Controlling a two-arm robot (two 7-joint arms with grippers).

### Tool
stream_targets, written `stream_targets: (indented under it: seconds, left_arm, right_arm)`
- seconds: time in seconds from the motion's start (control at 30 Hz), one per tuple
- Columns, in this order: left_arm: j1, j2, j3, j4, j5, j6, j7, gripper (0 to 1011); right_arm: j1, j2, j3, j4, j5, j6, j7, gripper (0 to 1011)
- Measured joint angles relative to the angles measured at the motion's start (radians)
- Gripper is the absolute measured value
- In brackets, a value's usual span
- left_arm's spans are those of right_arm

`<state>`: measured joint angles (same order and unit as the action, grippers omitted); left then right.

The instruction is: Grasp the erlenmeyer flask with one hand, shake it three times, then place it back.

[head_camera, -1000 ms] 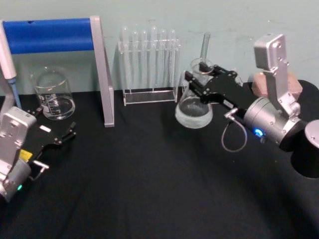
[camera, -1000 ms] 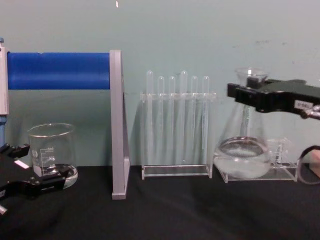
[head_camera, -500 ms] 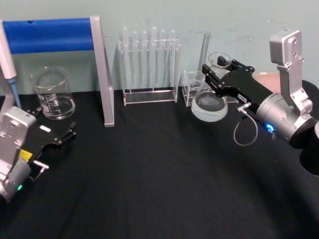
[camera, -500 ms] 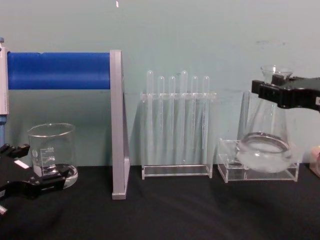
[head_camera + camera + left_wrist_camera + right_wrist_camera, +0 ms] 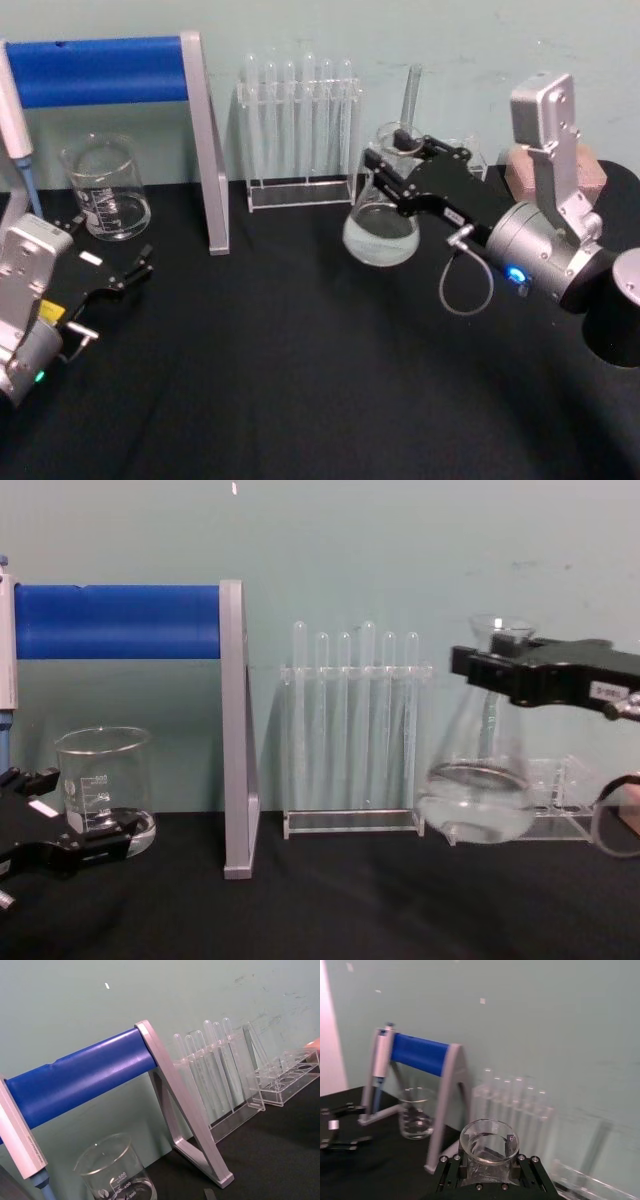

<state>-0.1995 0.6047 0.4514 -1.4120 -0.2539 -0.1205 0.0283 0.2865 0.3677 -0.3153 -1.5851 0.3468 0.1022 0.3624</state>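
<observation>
The erlenmeyer flask [image 5: 381, 222] is clear glass with a little liquid in its wide base. It is held upright by the neck, right of the table's middle and to the right of the test tube rack. My right gripper [image 5: 397, 166], the hand, is shut on that neck just below the flared lip. In the chest view the flask [image 5: 474, 802] hangs under the black fingers [image 5: 507, 678]. The right wrist view looks down into the flask's mouth [image 5: 488, 1143] between the jaws. My left gripper [image 5: 105, 247] rests open at the table's left edge, beside the beaker.
A glass beaker [image 5: 104, 190] stands at the back left under a blue-barred grey stand [image 5: 205, 140] with a pipette [image 5: 16, 112]. A test tube rack [image 5: 300, 130] stands at the back centre. A small clear rack [image 5: 563, 802] sits behind the flask. The black cylinder [image 5: 615, 315] at the right is part of my right arm.
The right gripper swung the flask to the right half a second ago and has now swung it back left, a little past where it was a second ago. The left arm has not moved.
</observation>
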Motion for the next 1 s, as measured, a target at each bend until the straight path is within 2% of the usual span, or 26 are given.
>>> stream_targets:
  seconds: [0.3,0.73,1.0]
  left_arm:
    - [0.0,0.0,0.0,0.0,0.0,0.0,0.0,1001]
    - [0.0,0.0,0.0,0.0,0.0,0.0,0.0,1001]
    - [0.0,0.0,0.0,0.0,0.0,0.0,0.0,1001]
  right_arm:
    - [-0.016,0.009,-0.052,-0.046,0.024,0.005,0.054,449]
    - [-0.027,0.043,-0.15,-0.105,0.064,0.016,0.13,450]
    - [-0.026,0.063,-0.194,-0.125,0.079,0.018,0.153,449]
